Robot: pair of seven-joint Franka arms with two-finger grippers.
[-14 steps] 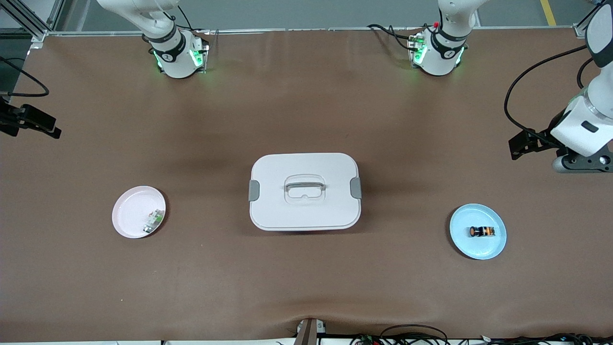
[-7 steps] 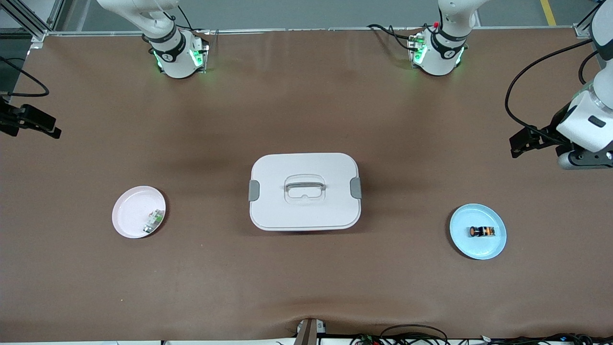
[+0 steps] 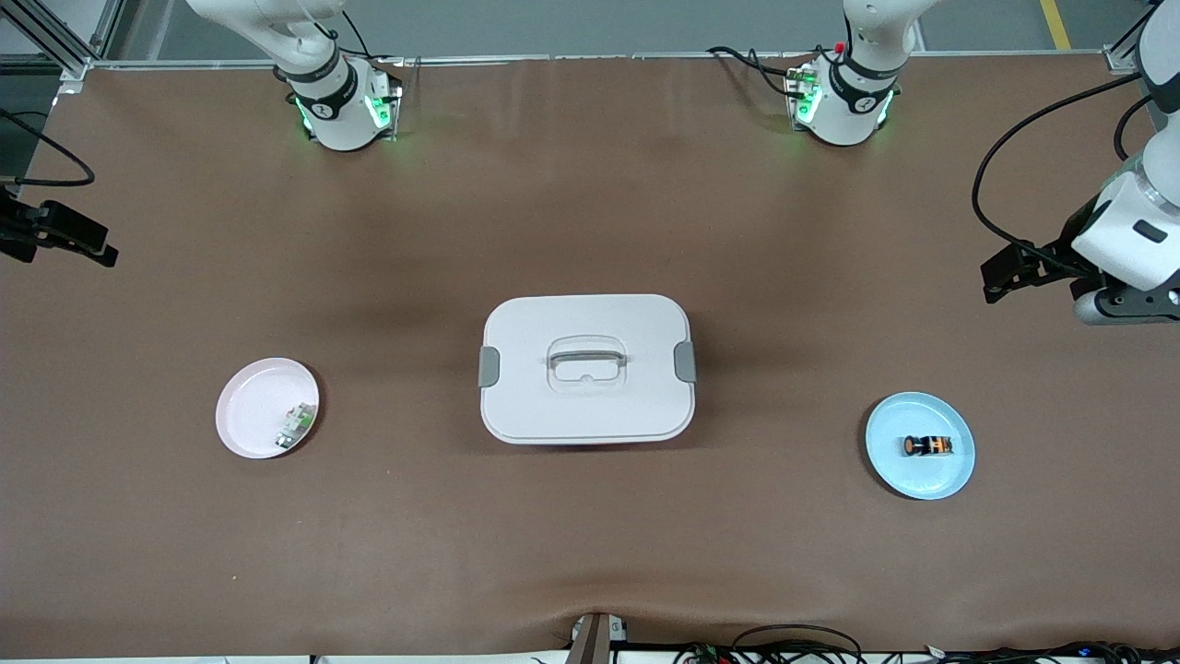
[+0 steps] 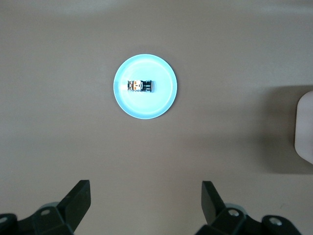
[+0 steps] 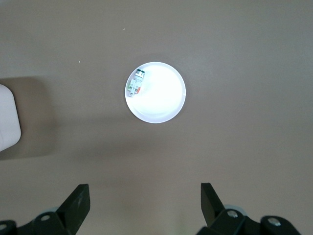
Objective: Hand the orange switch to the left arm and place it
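The orange switch [image 3: 926, 445], a stubby black part with orange bands, lies on its side on a small blue plate [image 3: 892, 461] toward the left arm's end of the table. The left wrist view shows the orange switch [image 4: 140, 85] on that plate [image 4: 161, 103]. The white lidded box [image 3: 586, 367] stands mid-table between the two plates. My left gripper [image 4: 145, 186] hangs open and empty, high over bare mat at the left arm's end. My right gripper [image 5: 144, 187] is also open and empty, high over bare mat at the right arm's end.
A pink plate [image 3: 247, 406] toward the right arm's end holds a small white-and-green component [image 3: 295, 424]. A corner of the box [image 4: 305, 127] shows in the left wrist view, and another corner of the box [image 5: 9, 117] in the right. Brown mat surrounds everything.
The left arm's hand has drifted a little toward the robots' side of the table and outward, then settled. The right arm, the switch and the box have not moved.
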